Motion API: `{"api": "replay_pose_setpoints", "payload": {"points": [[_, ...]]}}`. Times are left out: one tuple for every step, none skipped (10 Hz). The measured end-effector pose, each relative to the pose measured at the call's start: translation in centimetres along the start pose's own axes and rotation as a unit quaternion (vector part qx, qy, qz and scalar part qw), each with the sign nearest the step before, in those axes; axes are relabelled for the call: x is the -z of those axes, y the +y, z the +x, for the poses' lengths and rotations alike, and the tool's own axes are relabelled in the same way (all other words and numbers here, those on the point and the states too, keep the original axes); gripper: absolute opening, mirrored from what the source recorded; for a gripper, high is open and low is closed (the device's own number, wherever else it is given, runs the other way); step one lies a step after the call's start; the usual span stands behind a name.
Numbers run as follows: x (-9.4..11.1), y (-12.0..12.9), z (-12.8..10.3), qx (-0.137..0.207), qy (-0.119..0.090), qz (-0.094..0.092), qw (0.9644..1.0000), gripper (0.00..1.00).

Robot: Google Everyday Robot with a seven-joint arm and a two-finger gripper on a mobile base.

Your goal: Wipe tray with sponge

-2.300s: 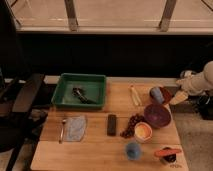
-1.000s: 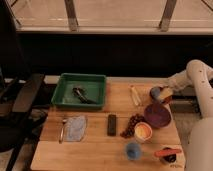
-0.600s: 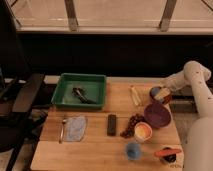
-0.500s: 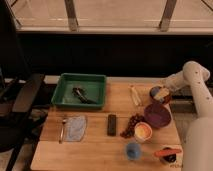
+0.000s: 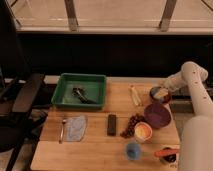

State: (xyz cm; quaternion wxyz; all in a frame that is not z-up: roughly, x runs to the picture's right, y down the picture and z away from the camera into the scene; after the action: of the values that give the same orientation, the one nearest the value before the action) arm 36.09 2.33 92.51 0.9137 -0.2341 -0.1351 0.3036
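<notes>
Far left of the tray (image 5: 61,93), off the bench (image 5: 92,150), a dark chair (image 5: 22,100)

Green, rectangular, with sloping walls and a rim; set flat at the back left of the bench

Just in front of the tray's left end, a fork (image 5: 62,130) lying front to back; beside it, in front of the tray's middle, a flat pale-blue cloth (image 5: 76,127)

Inside the tray, near its centre, a dark lump (image 5: 78,91), and against the lump's right side a dark stick (image 5: 89,99) lying aslant

Sponge not picked out with any certainty

In front of the tray's right corner, a dark flat bar (image 5: 112,124)

Right of the tray and forward of it, dark grapes (image 5: 131,125); farther forward, near the bench's front edge, a blue cup (image 5: 132,149)

Level with the tray and a little to its right, a pale banana (image 5: 134,94) lying front to back

Right of the tray and forward, just beside the grapes, a cup of orange stuff (image 5: 142,131)

Well right of the tray, level with its front wall, a small brown bowl (image 5: 153,98); forward of that, a purple bowl (image 5: 157,115)

Pincer (image 5: 161,92) low over the brown bowl, well apart from the tray; released or clenched, cannot tell

Well right of the tray at the bench's front corner, a red thing (image 5: 167,152)

Farthest right of the tray, the white arm (image 5: 192,82), bent down toward the brown bowl
</notes>
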Motion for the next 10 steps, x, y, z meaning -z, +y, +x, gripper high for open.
{"api": "replay_pose_setpoints", "payload": {"points": [[0.4,0.1,0.0,0.003,0.001,0.005,1.0000,0.39],[1.1,0.2,0.1,0.007,0.004,0.012,0.9999,0.27],[1.5,0.3,0.2,0.009,0.006,0.016,0.9998,0.19],[1.8,0.4,0.0,0.011,0.005,0.021,0.9997,0.11],[2.7,0.4,-0.5,0.014,0.001,0.031,0.9994,0.03],[4.3,0.2,-0.7,0.016,-0.002,0.048,0.9987,0.00],[5.7,0.0,-1.0,0.019,-0.007,0.063,0.9978,0.00],[7.2,-0.2,-2.0,0.025,-0.017,0.077,0.9966,0.00],[8.5,-0.2,-3.2,0.033,-0.028,0.086,0.9953,0.00],[10.1,0.1,-5.0,0.048,-0.047,0.095,0.9932,0.00]]}}
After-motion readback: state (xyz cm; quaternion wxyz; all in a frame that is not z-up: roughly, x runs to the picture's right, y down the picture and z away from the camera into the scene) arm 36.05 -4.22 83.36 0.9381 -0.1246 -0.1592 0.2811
